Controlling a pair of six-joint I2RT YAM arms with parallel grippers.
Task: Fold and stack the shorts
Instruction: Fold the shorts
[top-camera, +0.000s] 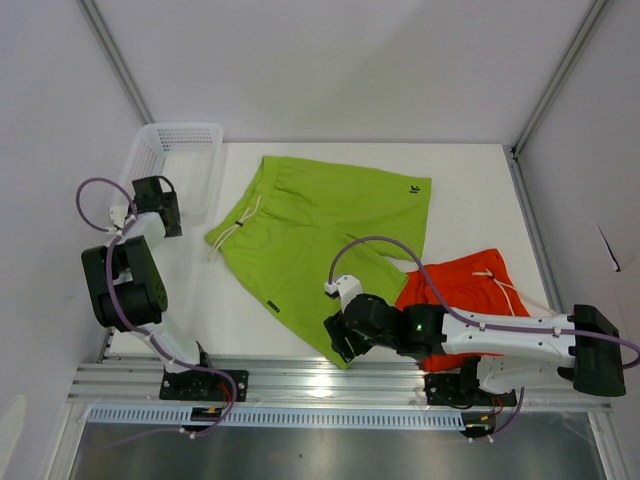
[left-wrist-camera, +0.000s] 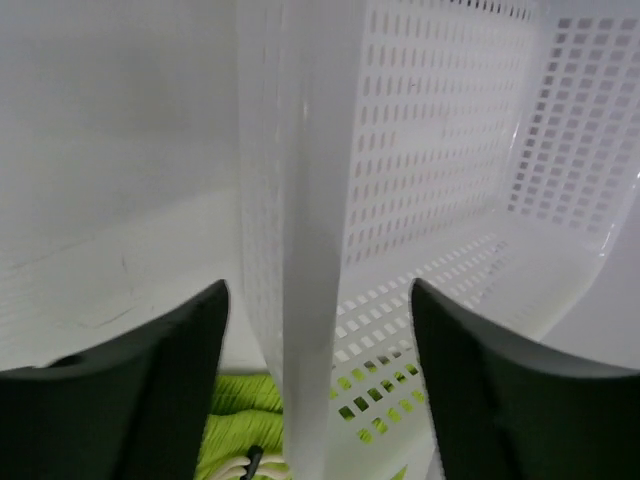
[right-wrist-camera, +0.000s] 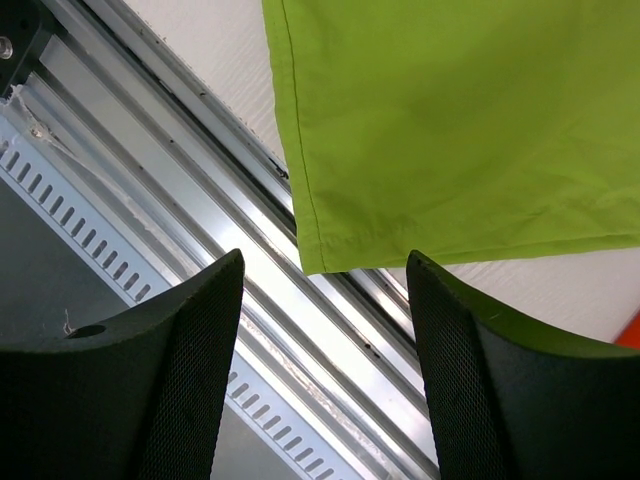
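Left gripper (top-camera: 157, 200) at the far left, fingers apart, straddles the side wall of the white mesh basket (top-camera: 190, 135) without pinching it. Right gripper (right-wrist-camera: 322, 265), fingers apart and empty, hovers over the near corner of the lime green shorts (top-camera: 320, 225), spread mid-table; the orange shorts (top-camera: 470, 285) lie just right of them

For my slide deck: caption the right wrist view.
Open right gripper above the lime green fabric shorts' hem corner, beside the aluminium rail.

Lime green shorts (top-camera: 320, 235) lie spread flat, unfolded, on the bench (top-camera: 470, 190); orange shorts (top-camera: 465, 285) lie rumpled just beside, to their right.
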